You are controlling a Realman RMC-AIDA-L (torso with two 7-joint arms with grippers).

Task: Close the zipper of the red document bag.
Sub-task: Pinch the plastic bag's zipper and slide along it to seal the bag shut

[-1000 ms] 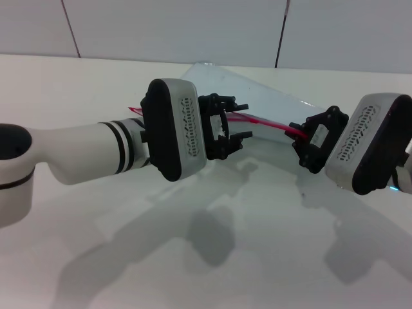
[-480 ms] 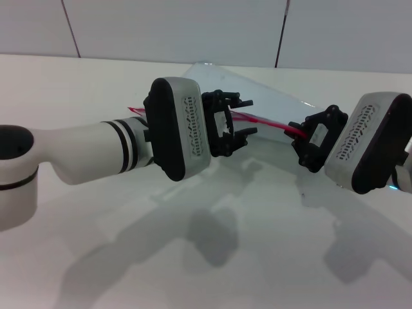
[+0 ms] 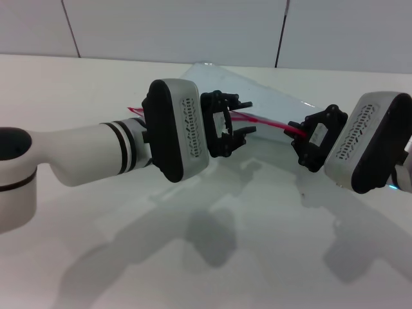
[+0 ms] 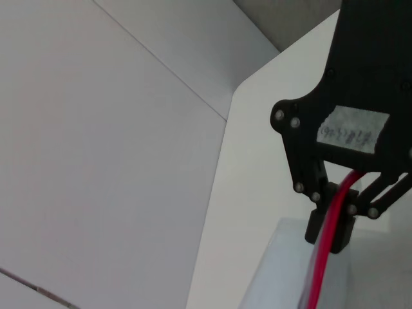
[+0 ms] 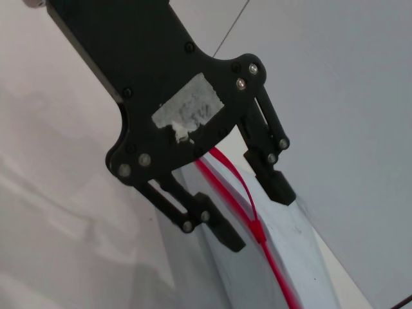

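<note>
The red document bag (image 3: 257,90) is a translucent pale pouch on the white table, with its red-trimmed edge lifted. The zipper (image 3: 267,121) runs as a thin red strip between my two grippers. My left gripper (image 3: 246,117) is open, with one finger on either side of the strip. In the right wrist view this left gripper (image 5: 257,215) straddles the zipper (image 5: 277,270) close to a small red slider (image 5: 259,237). My right gripper (image 3: 297,133) is shut on the zipper's right end. The left wrist view shows that right gripper (image 4: 331,225) pinching the red strip (image 4: 318,270).
The white table (image 3: 257,244) stretches in front of both arms and carries their shadows. A panelled wall (image 3: 193,26) rises behind its far edge. The left forearm (image 3: 84,154) reaches in from the left side.
My left gripper has shifted slightly to the right along the zipper. The right gripper and the bag have stayed where they were.
</note>
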